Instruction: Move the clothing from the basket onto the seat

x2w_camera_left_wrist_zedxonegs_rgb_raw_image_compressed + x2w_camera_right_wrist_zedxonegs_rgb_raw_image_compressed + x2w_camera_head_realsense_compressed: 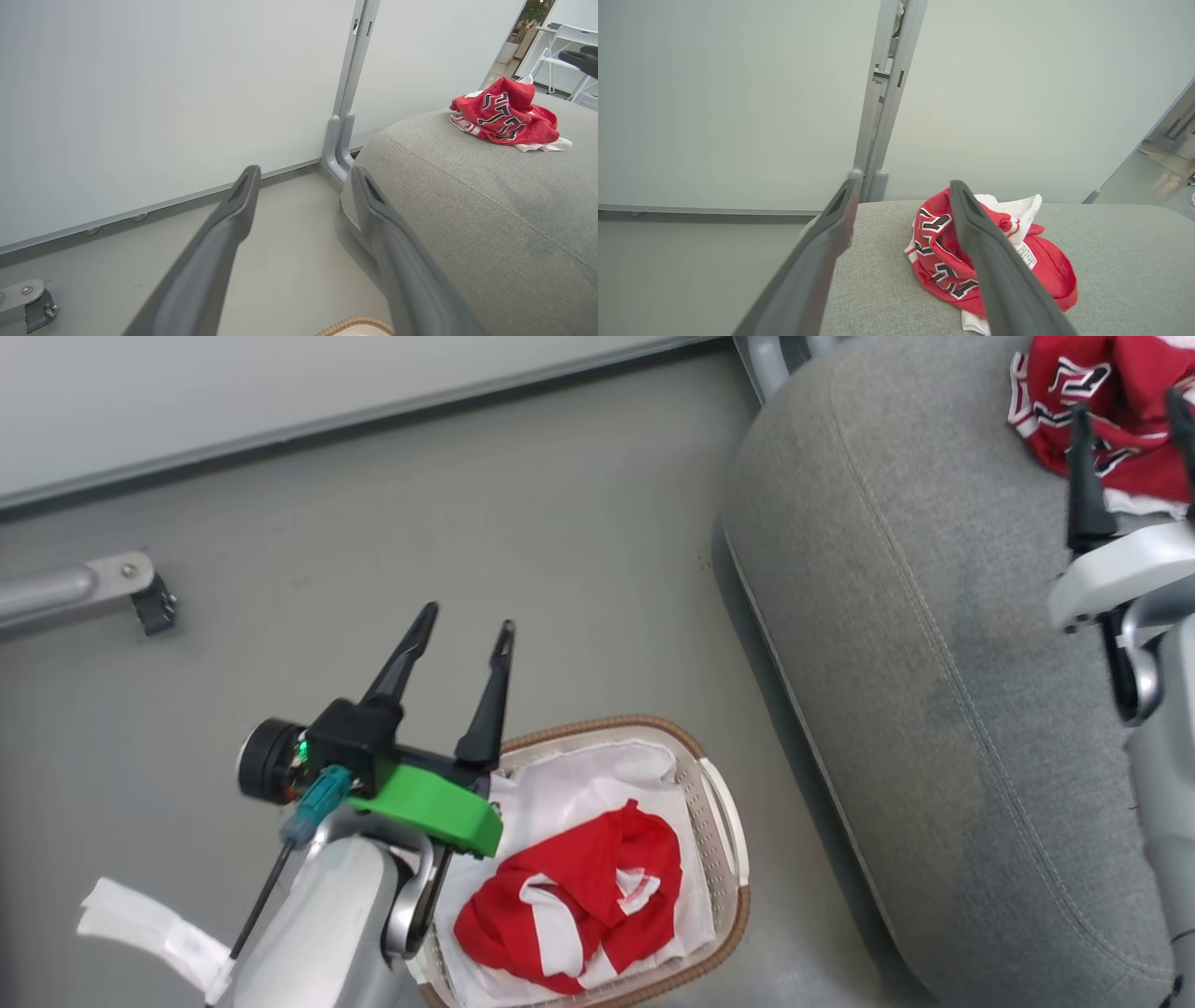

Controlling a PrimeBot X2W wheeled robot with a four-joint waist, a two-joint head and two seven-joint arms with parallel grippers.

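A red jersey (1111,392) with black lettering lies crumpled on the grey seat (915,616) at the far right. My right gripper (1128,403) hovers just over it, open, with nothing between its fingers. In the right wrist view the jersey (943,261) rests on the seat (1111,261) behind the right finger of that gripper (904,184). A red piece with white stripes (579,887) sits in the white basket (719,803) on the floor. My left gripper (467,618) is open above the basket's left rim, pointing away. The left wrist view shows this gripper (304,172), the jersey (507,114) and the basket rim (355,322).
A metal leg with a caster (112,583) stands on the grey floor at the left. A pale wall panel runs along the back, with a grey post (343,140) at the seat's far corner. White chairs (567,37) stand beyond the seat.
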